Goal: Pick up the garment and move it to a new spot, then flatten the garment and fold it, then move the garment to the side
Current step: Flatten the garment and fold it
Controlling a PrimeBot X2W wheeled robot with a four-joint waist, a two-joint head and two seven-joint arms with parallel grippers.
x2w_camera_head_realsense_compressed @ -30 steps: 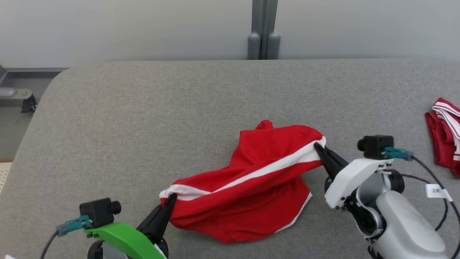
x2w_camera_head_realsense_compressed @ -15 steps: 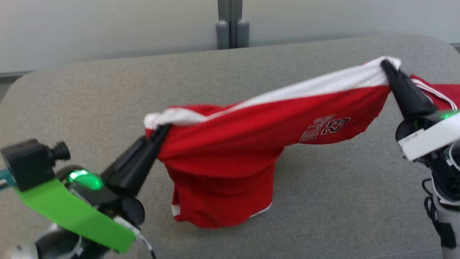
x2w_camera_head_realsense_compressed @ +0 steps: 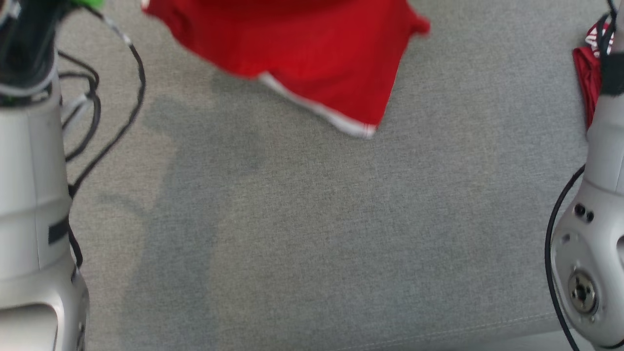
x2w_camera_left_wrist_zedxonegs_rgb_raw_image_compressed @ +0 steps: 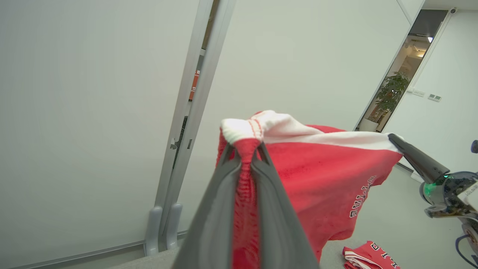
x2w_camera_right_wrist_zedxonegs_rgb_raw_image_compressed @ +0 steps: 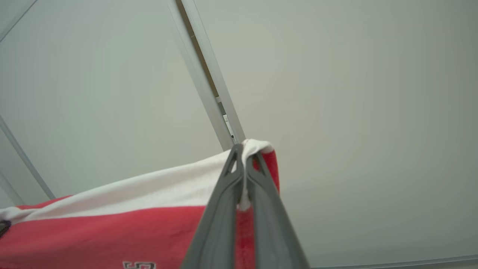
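Note:
The garment [x2w_camera_left_wrist_zedxonegs_rgb_raw_image_compressed: 317, 175] is a pair of red shorts with a white stripe down each side and dark lettering. It hangs in the air, stretched between both grippers. My left gripper [x2w_camera_left_wrist_zedxonegs_rgb_raw_image_compressed: 244, 148] is shut on the waist end of one white stripe. My right gripper [x2w_camera_right_wrist_zedxonegs_rgb_raw_image_compressed: 243, 148] is shut on the stripe's leg-hem end, and the left wrist view also shows the right gripper [x2w_camera_left_wrist_zedxonegs_rgb_raw_image_compressed: 390, 136] at the right. In the head view the garment's lower edge [x2w_camera_head_realsense_compressed: 317, 58], with its white stripe, dangles above the grey table [x2w_camera_head_realsense_compressed: 312, 234]. Both grippers are above that view's top edge.
A second red-and-white garment [x2w_camera_head_realsense_compressed: 584, 73] lies folded at the table's right side, also seen as the folded garment [x2w_camera_left_wrist_zedxonegs_rgb_raw_image_compressed: 368, 256] in the left wrist view. My pale forearms [x2w_camera_head_realsense_compressed: 29, 195] and cables flank the table. A pale wall with a grey post [x2w_camera_left_wrist_zedxonegs_rgb_raw_image_compressed: 186, 112] stands behind.
Both grippers have lifted the garment from the table and pulled it taut between them. The head camera has tilted down, so the grippers left its view.

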